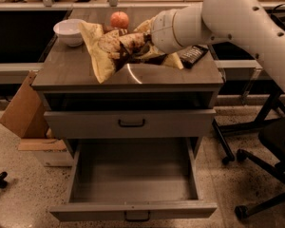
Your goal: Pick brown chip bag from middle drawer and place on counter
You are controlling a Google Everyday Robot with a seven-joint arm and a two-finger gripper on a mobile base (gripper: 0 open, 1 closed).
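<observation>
Currently the fingers [142, 44] clamp the brown chip bag [108, 49] over the wood-grain counter [180, 76], above a speckled floor [19, 196].

Counter [152, 77]: bowl [67, 31] far left, apple [119, 20] far centre, dark wrapper [194, 55] right. The gripper [143, 44], right of the chip bag [102, 56], fills the middle above the top. Free passage: near edge strip; open middle drawer [133, 179] below, reachable from above.
</observation>
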